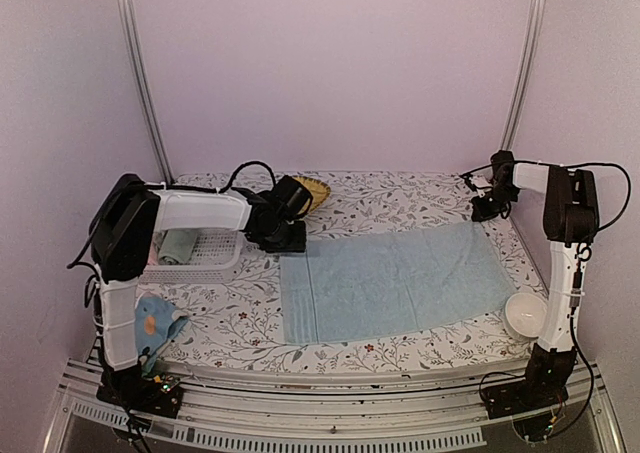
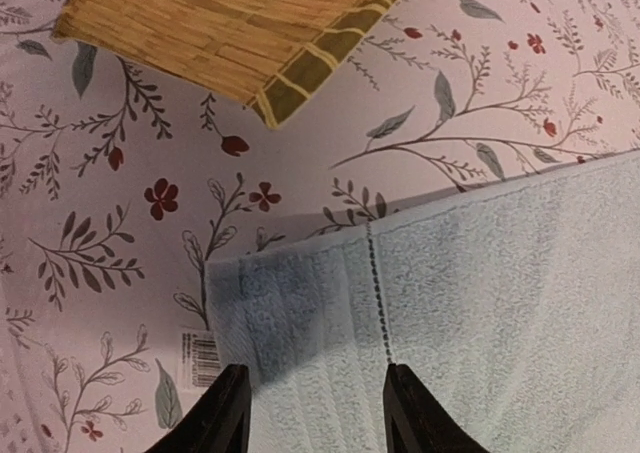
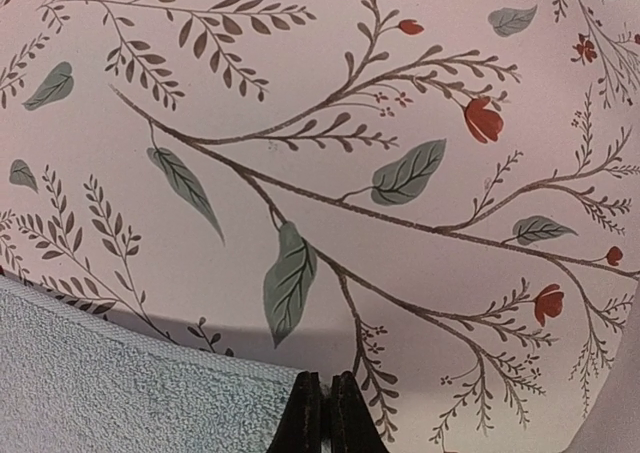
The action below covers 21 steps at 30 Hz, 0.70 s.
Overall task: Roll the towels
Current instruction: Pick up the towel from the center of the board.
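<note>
The large plain light-blue towel [image 1: 395,278] lies spread flat on the flowered table cover. My left gripper [image 1: 287,241] [image 2: 316,373] is open, low over the towel's [image 2: 480,313] far left corner, one finger on each side of its hem. At the far right corner my right gripper [image 1: 491,210] [image 3: 325,378] is shut, its tips pinched on the very corner of the towel [image 3: 110,383], whose edge casts a shadow on the cover. The small printed towel [image 1: 155,321] lies crumpled at the near left, by the left arm's base.
A yellow ribbed tray [image 1: 313,189] [image 2: 230,23] lies just beyond the left gripper. A white basket [image 1: 212,255] at the left holds a pale rolled cloth [image 1: 178,245]. A white bowl [image 1: 525,316] stands at the near right. A barcode label [image 2: 203,358] pokes out beside the towel's corner.
</note>
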Each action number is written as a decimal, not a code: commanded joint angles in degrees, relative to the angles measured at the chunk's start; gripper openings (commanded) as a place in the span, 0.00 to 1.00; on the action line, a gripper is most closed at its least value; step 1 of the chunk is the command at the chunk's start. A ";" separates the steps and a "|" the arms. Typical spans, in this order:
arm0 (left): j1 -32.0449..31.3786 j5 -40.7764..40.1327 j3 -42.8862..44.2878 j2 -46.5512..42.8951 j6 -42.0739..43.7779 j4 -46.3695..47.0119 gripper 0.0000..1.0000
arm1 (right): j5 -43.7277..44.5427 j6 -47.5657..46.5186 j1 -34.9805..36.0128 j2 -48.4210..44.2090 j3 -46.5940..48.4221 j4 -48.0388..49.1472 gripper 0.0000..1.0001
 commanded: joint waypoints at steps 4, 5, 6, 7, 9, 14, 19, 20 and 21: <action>4.32 -1.88 2.68 2.68 0.47 -4.50 0.48 | -2.22 0.39 0.19 -0.63 -1.10 0.97 0.03; 4.73 -1.42 3.12 2.87 0.53 -4.39 0.49 | -2.28 0.39 0.16 -0.62 -1.12 0.89 0.03; 5.01 -0.80 3.48 3.09 0.93 -3.95 0.51 | -2.48 0.39 0.16 -0.67 -1.17 0.87 0.03; 5.39 0.25 3.71 3.34 1.16 -3.55 0.51 | -2.58 0.39 0.14 -0.67 -1.32 0.83 0.03; 6.46 3.34 3.73 3.90 1.53 -2.10 0.52 | -2.78 0.39 0.11 -0.77 -1.46 0.77 0.03; 8.77 9.46 3.42 5.38 1.76 0.92 0.48 | -3.32 0.32 0.11 -0.95 -1.80 0.75 0.03; 9.48 12.01 4.32 6.98 2.88 2.57 0.43 | -3.66 0.17 0.13 -0.89 -2.17 0.74 0.03; 9.48 12.14 4.51 7.31 3.08 2.99 0.42 | -3.79 0.14 0.10 -0.88 -2.25 0.75 0.03; 9.54 12.37 4.77 7.72 3.29 3.14 0.40 | -3.77 0.13 0.16 -0.94 -2.26 0.78 0.03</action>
